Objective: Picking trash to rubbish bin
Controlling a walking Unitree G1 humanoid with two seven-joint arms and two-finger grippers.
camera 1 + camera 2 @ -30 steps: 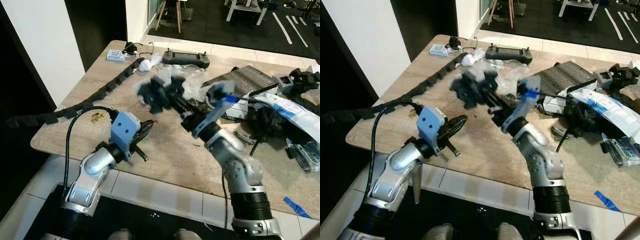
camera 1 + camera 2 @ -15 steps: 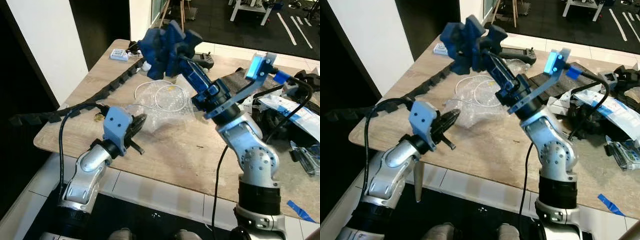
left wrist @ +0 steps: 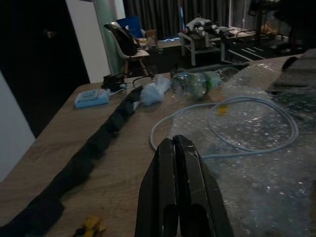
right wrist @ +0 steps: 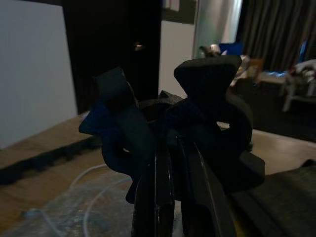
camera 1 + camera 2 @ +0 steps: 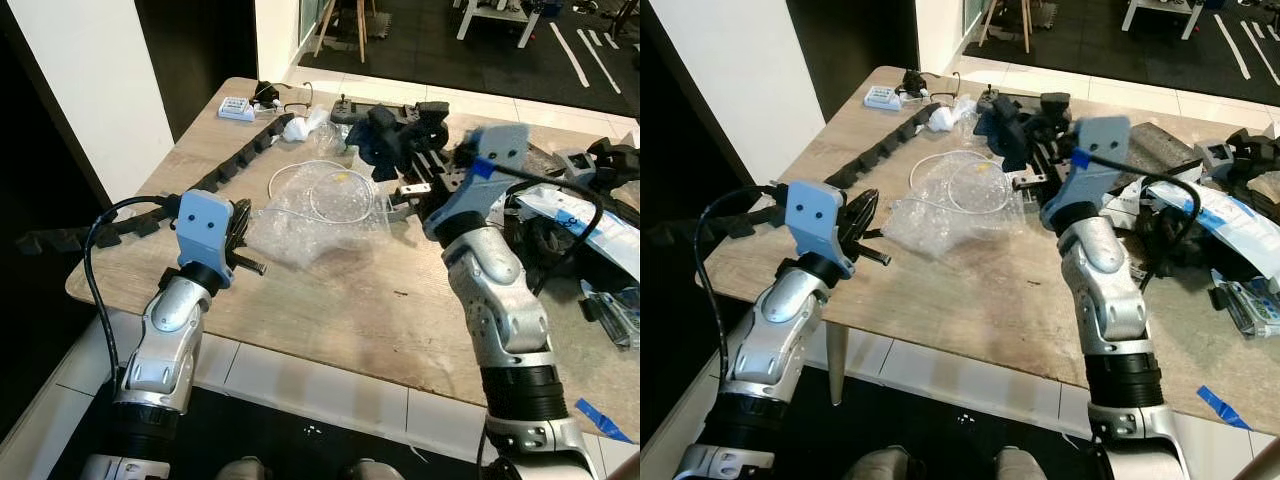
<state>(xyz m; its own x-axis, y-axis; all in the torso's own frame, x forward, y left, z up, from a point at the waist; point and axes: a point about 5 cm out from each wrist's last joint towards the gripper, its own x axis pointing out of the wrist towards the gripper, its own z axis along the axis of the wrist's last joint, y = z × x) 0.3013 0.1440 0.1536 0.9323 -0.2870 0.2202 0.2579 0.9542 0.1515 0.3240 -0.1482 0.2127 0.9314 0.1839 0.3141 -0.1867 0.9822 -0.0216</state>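
**A:** So where's everything? Big wooden table [image 5: 330, 310], cluttered along the far and right side, and a sheet of bubble wrap [image 5: 310, 222] with a loop of white cable [image 5: 325, 190] lying on it, mid-table.

**B:** Yeah, and the right gripper [image 5: 400, 140] is up over the far part of the table, fingers clamped on a dark blue foam scrap [image 5: 385, 135] — that's the trash in hand. It sits right at the fingertips, bunched around them, no real long axis.

**A:** Left one?

**B:** Left gripper [image 5: 238, 228] has its fingers pressed together on nothing, pointing at the near edge of the bubble wrap, just beside it — so the left arm's nearer that piece. I can't spot a bin, so which way the scrap needs to go is anyone's guess.
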